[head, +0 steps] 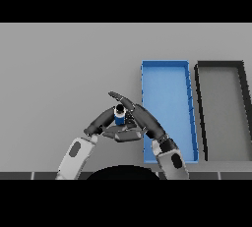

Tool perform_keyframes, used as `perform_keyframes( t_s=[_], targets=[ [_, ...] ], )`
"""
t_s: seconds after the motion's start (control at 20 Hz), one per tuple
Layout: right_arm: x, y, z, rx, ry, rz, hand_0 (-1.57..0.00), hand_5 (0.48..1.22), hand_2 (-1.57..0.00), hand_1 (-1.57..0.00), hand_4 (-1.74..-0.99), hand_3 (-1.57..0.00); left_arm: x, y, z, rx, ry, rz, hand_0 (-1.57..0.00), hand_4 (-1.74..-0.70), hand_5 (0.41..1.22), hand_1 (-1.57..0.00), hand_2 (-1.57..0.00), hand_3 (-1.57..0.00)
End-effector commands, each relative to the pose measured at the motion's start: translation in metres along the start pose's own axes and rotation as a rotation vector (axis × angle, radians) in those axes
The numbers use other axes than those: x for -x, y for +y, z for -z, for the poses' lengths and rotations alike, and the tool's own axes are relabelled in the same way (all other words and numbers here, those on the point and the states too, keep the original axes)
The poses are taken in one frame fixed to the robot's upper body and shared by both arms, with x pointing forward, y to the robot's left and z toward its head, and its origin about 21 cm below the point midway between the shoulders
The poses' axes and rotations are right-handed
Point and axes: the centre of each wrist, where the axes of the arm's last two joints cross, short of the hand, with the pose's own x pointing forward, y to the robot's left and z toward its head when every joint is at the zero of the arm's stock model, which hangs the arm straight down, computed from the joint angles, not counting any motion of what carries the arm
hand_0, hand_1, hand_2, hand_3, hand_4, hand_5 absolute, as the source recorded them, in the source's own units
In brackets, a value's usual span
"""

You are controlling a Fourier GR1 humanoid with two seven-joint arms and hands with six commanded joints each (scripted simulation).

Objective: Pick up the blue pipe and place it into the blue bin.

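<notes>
Blue pipe [119,118], a short cylindrical piece with a dark top end, stands upright near the front edge of the flat grey table [59,73], just left of the blue bin and outside it. Both hands meet around it. Left hand [106,122], dark-fingered on a white and grey arm entering from the lower left, has its fingers curled toward the pipe's left side and lower part. Right hand [142,118], on the arm entering from the lower right, lies with long, nearly straight fingers angled up and left, passing just behind and beside the pipe (actual contact cannot be confirmed from this view). Shallow rectangular blue bin [167,65] lies lengthwise toward the table's right side, its near end reaching the front edge; the right forearm overlaps the middle of its front edge. Matching dark grey rectangular bin [219,64] sits just to its right, walls close but apart.
</notes>
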Motion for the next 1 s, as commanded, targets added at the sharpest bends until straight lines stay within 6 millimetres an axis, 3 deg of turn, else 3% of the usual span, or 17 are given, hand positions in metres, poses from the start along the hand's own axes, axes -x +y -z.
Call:
perform_keyframes(
  t_s=[0.0,0.2,0.3,0.45,0.6,0.65,0.8,0.95],
  targets=[
    [-0.004,-0.003,0.003,-0.001,-0.013,-0.003,-0.02,0.526,-0.08,-0.03,-1.196,0.0,-0.001,0.001,0.0,-0.005,0.004,0.006,-1.57,-1.47,1.221,-1.57,-1.57,-1.57],
    [-0.016,-0.011,0.015,-0.026,-0.056,-0.02,-0.07,0.497,-0.17,-0.11,-1.204,-0.04,0.002,0.001,-0.005,-0.014,0.02,0.023,-1.57,-1.47,1.221,-1.57,-1.57,-1.57],
    [-0.017,-0.006,0.022,-0.06,-0.054,-0.027,-0.32,0.485,-0.38,-0.36,-1.278,-0.24,0.004,0.004,-0.006,-0.016,0.021,0.02,-1.57,-1.52,1.221,-1.57,-1.57,-1.57],
    [-0.018,-0.005,0.028,-0.081,-0.064,-0.017,-0.88,0.518,-0.91,-0.88,-1.467,-0.76,0.001,0.005,-0.006,-0.014,0.069,0.037,-1.57,-1.62,1.221,-1.57,-1.57,-1.57],
    [-0.018,-0.001,0.032,-0.084,-0.073,0.017,-1.22,0.65,-1.23,-1.22,-1.581,-1.02,0.003,0.0,-0.005,-0.011,0.036,-0.006,-1.57,-1.68,1.221,-1.57,-1.57,-1.52],
    [-0.016,0.0,0.034,-0.086,-0.081,0.04,-1.29,0.765,-1.3,-1.29,-1.606,-1.1,0.003,0.0,-0.004,-0.014,0.021,-0.029,-1.57,-1.69,1.221,-1.57,-1.57,-1.53],
    [-0.015,0.001,0.033,-0.089,-0.101,0.038,-1.43,0.987,-1.43,-1.43,-1.665,-1.3,0.002,0.0,-0.007,-0.006,0.006,-0.044,-1.57,-1.71,1.221,-1.57,-1.57,-1.46],
    [-0.014,0.006,0.034,-0.093,-0.115,0.021,-1.5,1.101,-1.5,-1.5,-1.702,-1.43,0.001,0.004,-0.003,-0.011,0.025,-0.025,-1.57,-1.73,1.221,-1.57,-1.57,-1.44]
  ],
)
